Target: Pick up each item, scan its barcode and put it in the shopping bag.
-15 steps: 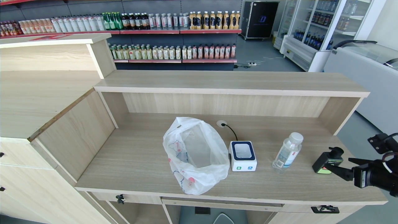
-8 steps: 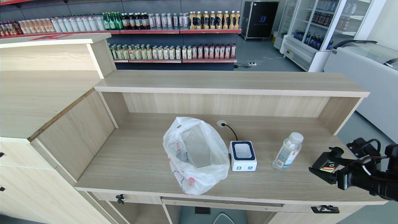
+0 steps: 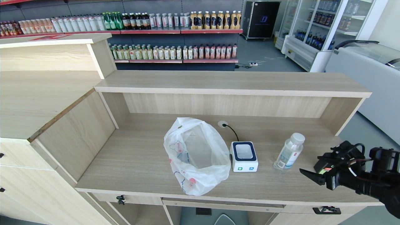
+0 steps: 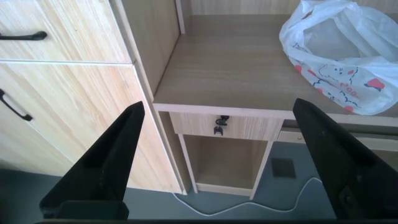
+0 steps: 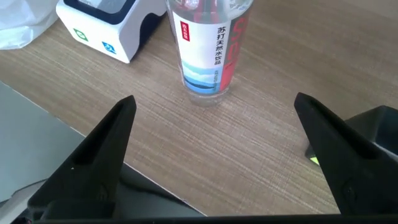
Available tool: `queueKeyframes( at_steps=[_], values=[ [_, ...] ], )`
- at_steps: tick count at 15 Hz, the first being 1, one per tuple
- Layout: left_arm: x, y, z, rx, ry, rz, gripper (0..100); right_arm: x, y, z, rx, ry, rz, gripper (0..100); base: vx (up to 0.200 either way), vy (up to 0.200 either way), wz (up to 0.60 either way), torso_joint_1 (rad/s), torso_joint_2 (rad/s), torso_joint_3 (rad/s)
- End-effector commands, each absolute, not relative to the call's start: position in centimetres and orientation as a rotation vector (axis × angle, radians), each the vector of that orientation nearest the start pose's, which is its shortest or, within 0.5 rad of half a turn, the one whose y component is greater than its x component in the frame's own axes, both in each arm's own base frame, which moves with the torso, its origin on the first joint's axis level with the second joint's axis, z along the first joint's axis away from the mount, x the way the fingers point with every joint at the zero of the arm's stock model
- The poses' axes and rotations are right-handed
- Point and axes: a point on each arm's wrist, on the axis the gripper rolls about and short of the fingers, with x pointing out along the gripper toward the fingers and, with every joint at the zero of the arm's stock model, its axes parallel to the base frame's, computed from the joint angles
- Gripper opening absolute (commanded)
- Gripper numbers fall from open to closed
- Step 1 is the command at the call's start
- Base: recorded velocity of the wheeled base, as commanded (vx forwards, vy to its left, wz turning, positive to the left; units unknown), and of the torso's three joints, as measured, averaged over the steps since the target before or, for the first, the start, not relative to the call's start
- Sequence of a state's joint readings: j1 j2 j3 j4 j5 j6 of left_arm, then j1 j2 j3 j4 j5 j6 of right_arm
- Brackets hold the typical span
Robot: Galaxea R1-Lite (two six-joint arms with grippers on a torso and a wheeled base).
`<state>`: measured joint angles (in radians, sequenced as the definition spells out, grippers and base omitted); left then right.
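A clear water bottle [image 3: 289, 152] with a white cap stands upright on the wooden counter [image 3: 143, 156], right of the white barcode scanner [image 3: 244, 156]. The white shopping bag [image 3: 197, 156] lies open left of the scanner. My right gripper [image 3: 309, 168] is open, low over the counter just right of the bottle. In the right wrist view the bottle [image 5: 208, 46] stands ahead, centred between the spread fingers [image 5: 93, 162], untouched. A black item with a green base [image 3: 325, 162] sits beside this gripper. My left gripper [image 4: 217, 109] hangs open higher than the counter's front edge, near the bag [image 4: 342, 50].
A raised back ledge [image 3: 231, 82] and side walls enclose the counter. A cable [image 3: 231, 131] runs from the scanner to a hole at the back. Cabinet drawers [image 4: 56, 81] stand at the left, and a locked drawer [image 4: 217, 124] sits under the counter edge.
My right arm has moved left along the counter's front toward the bottle and now partly covers the black item. The bottle, scanner and bag have not moved.
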<state>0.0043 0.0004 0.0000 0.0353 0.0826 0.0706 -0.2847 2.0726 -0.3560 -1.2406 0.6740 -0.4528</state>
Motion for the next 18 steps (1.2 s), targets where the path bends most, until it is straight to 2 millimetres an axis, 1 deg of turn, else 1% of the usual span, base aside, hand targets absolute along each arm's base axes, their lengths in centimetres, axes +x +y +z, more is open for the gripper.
queueKeyframes(
  at_steps=[1,5,8,9,12,18],
  values=[
    [-2.3,0.2,7.2,0.072,0.038,0.088,100,28.3,-6.3,2.4,-0.219,0.336,0.485,100,0.0,0.0,0.0,0.0,0.0,0.0],
    [-2.3,0.2,7.2,0.072,0.038,0.086,100,30.4,-5.6,2.1,-0.249,0.286,0.512,100,0.0,0.0,0.0,0.0,0.0,0.0],
    [-2.3,0.2,7.2,0.072,0.038,0.086,100,31.0,-4.5,1.6,-0.258,0.279,0.552,100,0.0,0.0,0.0,0.0,0.0,0.0],
    [-2.3,0.2,7.2,0.072,0.038,0.086,100,31.1,-4.6,1.6,-0.256,0.279,0.552,100,0.0,0.0,0.0,0.0,0.0,0.0],
    [-2.3,0.2,7.2,0.072,0.038,0.088,100,32.6,-4.0,1.0,-0.275,0.244,0.568,100,0.0,0.0,0.0,0.0,0.0,0.0],
    [-2.3,0.2,7.2,0.072,0.038,0.088,100,34.2,-3.2,0.2,-0.28,0.228,0.595,100,0.0,0.0,0.0,0.0,0.0,0.0]
  ],
)
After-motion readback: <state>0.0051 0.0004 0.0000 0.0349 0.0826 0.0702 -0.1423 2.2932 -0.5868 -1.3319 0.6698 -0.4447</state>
